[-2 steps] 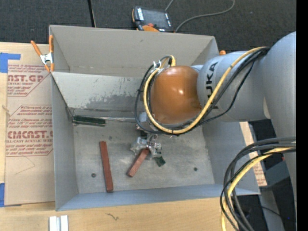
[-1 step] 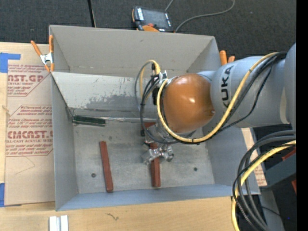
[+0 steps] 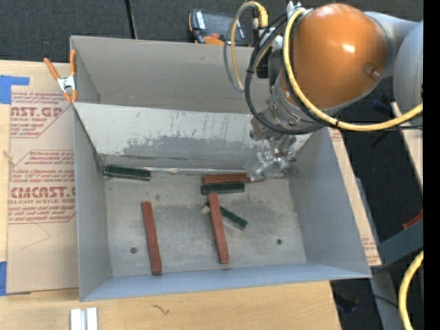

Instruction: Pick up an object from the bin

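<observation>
Low by the grey bin's [image 3: 323,205] back right wall, the end effector [image 3: 273,160] is hanging just beside a short red-brown bar [image 3: 223,179]; released or clenched, I cannot tell. Nothing is being carried: that bar and the other sticks [image 3: 151,238] are lying on the bin floor, so grasping and lifting are both remaining

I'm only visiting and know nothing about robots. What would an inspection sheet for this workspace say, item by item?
Surface: grey metal bin, floor scuffed, back wall scratched.
Job's things: left reddish-brown stick and middle reddish-brown stick flat on the floor; short reddish-brown block near the back wall.
Clutter: dark green stick at back left; small green stick beside the middle stick.
Grippers: gripper low at back right, just right of the short block.
Cables: yellow and black cables looped on the wrist.
Surroundings: thin black pole behind the bin.
</observation>
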Available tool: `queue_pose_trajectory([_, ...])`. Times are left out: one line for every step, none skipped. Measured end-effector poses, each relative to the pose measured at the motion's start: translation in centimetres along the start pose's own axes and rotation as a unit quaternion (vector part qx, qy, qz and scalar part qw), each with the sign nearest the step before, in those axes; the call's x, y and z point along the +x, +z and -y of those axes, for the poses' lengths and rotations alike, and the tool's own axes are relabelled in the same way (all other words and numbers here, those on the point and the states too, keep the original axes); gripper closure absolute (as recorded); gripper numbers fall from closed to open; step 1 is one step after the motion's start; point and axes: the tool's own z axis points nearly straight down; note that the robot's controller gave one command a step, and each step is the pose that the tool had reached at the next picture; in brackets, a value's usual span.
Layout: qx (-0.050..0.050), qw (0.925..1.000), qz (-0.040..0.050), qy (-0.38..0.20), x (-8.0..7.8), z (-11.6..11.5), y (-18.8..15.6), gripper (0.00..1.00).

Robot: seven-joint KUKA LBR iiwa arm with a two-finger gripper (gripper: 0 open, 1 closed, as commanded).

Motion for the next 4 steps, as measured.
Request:
queue_pose_trajectory([-0.007, 1.0000, 0.0031, -0.002, -2.6, 2.7, 9.5, 1.00])
queue_pose_trajectory([-0.004, 1.0000, 0.0019, 0.000, -2.3, 2.8, 9.0, 0.00])
queue_pose_trajectory([-0.007, 0.9963, 0.0006, 0.086, -4.6, 0.7, 22.0, 0.00])
queue_pose_trajectory([-0.003, 0.9962, -0.0012, 0.087, -4.3, 1.0, 21.4, 1.00])
